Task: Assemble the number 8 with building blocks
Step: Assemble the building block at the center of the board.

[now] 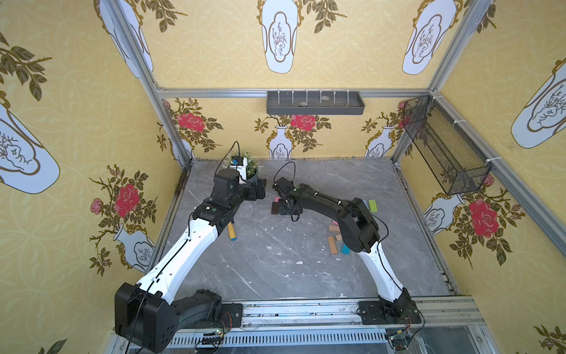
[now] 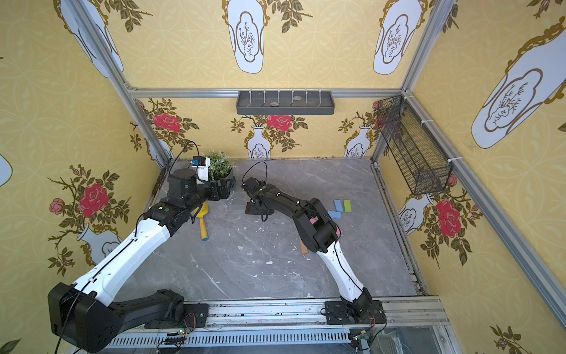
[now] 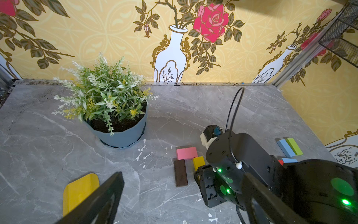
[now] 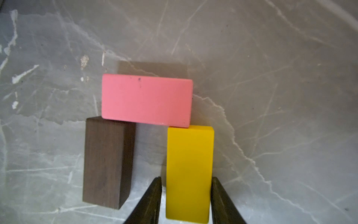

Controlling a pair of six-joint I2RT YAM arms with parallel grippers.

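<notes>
In the right wrist view a pink block (image 4: 147, 100) lies crosswise on the grey marble table, its ends meeting a dark brown block (image 4: 107, 163) and a yellow block (image 4: 188, 170). My right gripper (image 4: 186, 178) straddles the yellow block, jaws open, with a thin gap showing on one side. The left wrist view shows the same pink block (image 3: 186, 153), brown block (image 3: 180, 173) and yellow block (image 3: 198, 162). My left gripper (image 3: 183, 180) hangs open and empty beside the plant pot. Loose blocks lie to the right: blue (image 2: 338, 205), green (image 2: 347, 206), tan (image 1: 332, 244), teal (image 1: 345, 249).
A potted plant (image 3: 116, 108) stands at the back left of the table. A yellow scoop toy (image 2: 203, 220) lies under the left arm. On the right wall hangs a wire basket (image 1: 444, 153); a grey shelf (image 1: 315, 102) is on the back wall.
</notes>
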